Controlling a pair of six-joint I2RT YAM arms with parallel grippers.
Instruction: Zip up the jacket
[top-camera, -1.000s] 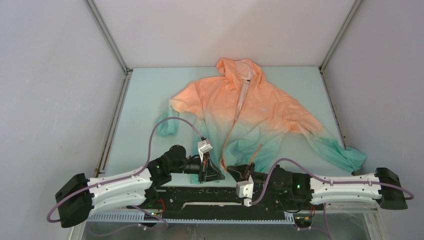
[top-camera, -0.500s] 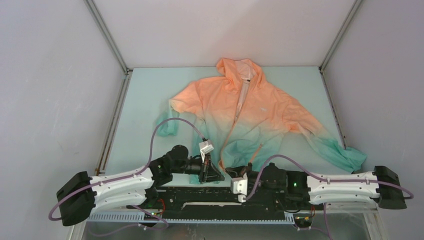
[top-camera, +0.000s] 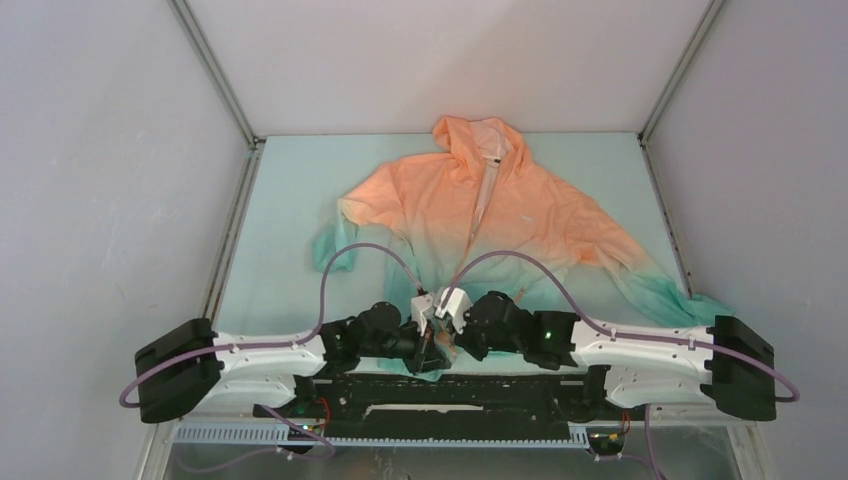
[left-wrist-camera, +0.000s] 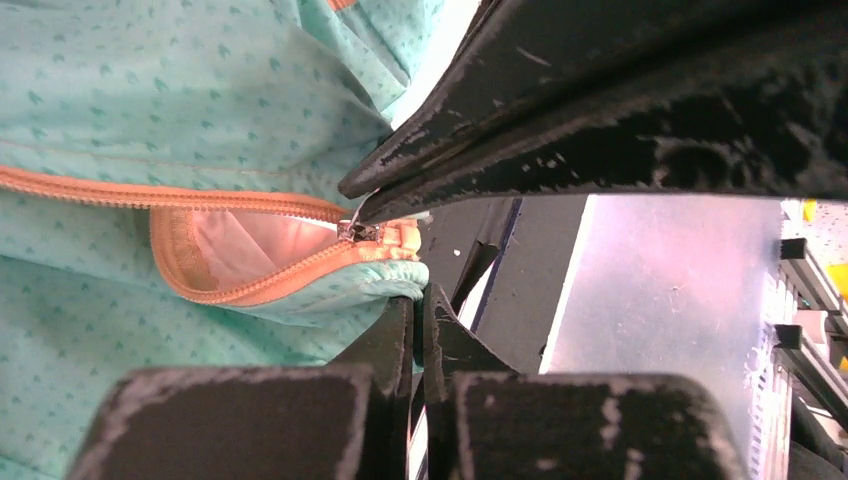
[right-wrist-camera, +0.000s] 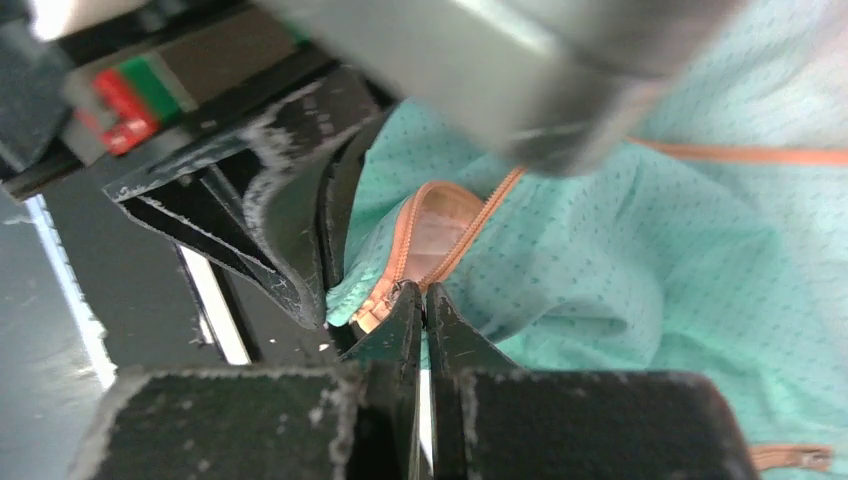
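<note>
The jacket (top-camera: 500, 210) lies flat on the table with its hood at the far side, its front zipper open most of the way. Both grippers meet at its teal hem by the zipper's lower end. My left gripper (top-camera: 428, 352) is shut on the hem's edge (left-wrist-camera: 400, 283) just below the zipper slider (left-wrist-camera: 362, 231). My right gripper (top-camera: 445, 345) is shut, its fingertips (right-wrist-camera: 405, 300) pinched at the slider's pull where the orange zipper tapes (right-wrist-camera: 470, 225) join. In the left wrist view the right gripper's fingers (left-wrist-camera: 600, 120) come in from above.
The black base plate (top-camera: 450, 390) runs along the near edge under both grippers. Grey enclosure walls and metal rails (top-camera: 225, 250) border the table on three sides. Purple cables (top-camera: 350, 255) arc over the jacket's lower part. A pocket zipper (right-wrist-camera: 790, 457) lies to the right.
My right arm has swung left and forward from the near edge to the hem, meeting the left gripper. My left arm shifted slightly right, still holding the hem.
</note>
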